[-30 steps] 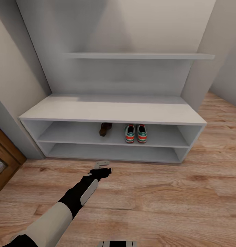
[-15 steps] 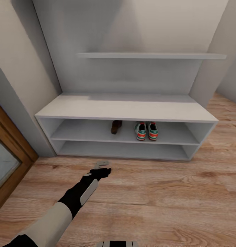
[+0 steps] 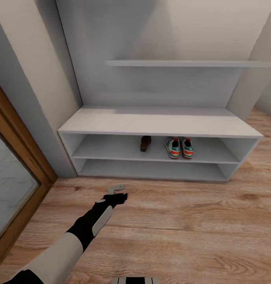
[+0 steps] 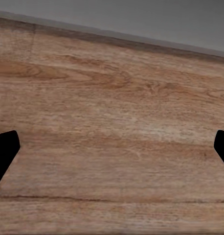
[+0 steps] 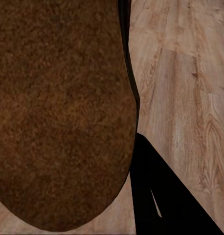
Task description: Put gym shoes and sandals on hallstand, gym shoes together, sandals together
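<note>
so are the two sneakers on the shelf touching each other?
Cannot tell. In the head view the two sneakers sit side by side on the rack, too small to show contact or gap.

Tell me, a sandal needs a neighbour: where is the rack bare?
Upper shelf is bare from the sandal to the left wall and right of the gym shoes; bench top and bottom shelf are bare. The sandal-to-shoes gap is tight.

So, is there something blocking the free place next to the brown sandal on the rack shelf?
Nothing visible does. On the upper open shelf of the hallstand, the sandal has bare shelf to its left, and a gap separates it from the gym shoes on its right.
</note>
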{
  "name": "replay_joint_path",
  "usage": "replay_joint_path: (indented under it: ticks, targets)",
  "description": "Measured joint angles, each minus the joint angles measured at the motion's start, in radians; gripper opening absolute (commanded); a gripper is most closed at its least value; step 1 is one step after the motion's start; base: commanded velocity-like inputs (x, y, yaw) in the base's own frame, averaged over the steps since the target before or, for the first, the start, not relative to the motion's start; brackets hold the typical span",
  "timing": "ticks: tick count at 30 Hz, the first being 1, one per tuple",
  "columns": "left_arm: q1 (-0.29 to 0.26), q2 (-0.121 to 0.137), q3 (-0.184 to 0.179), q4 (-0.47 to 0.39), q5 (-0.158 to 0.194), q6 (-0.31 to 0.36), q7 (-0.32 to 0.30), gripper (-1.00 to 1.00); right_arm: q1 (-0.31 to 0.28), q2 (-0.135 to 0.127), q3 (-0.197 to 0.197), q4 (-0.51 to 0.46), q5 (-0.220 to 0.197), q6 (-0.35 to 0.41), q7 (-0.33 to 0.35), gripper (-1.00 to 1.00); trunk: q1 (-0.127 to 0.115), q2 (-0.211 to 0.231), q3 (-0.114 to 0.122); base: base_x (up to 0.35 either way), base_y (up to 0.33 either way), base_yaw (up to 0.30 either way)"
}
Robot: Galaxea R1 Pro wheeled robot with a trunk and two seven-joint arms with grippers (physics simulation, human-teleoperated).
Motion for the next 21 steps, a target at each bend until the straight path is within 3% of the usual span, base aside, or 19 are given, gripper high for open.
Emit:
replay_joint_path:
  ticks: [21]
  targets:
    - [0.000, 0.000, -0.004, 0.000, 0.001, 0.000, 0.000, 1.00, 0.000, 0.000, 0.000, 0.000, 0.001, 0.000, 0.000, -1.00, 0.000, 0.000, 0.000, -0.024, 0.312, 0.000]
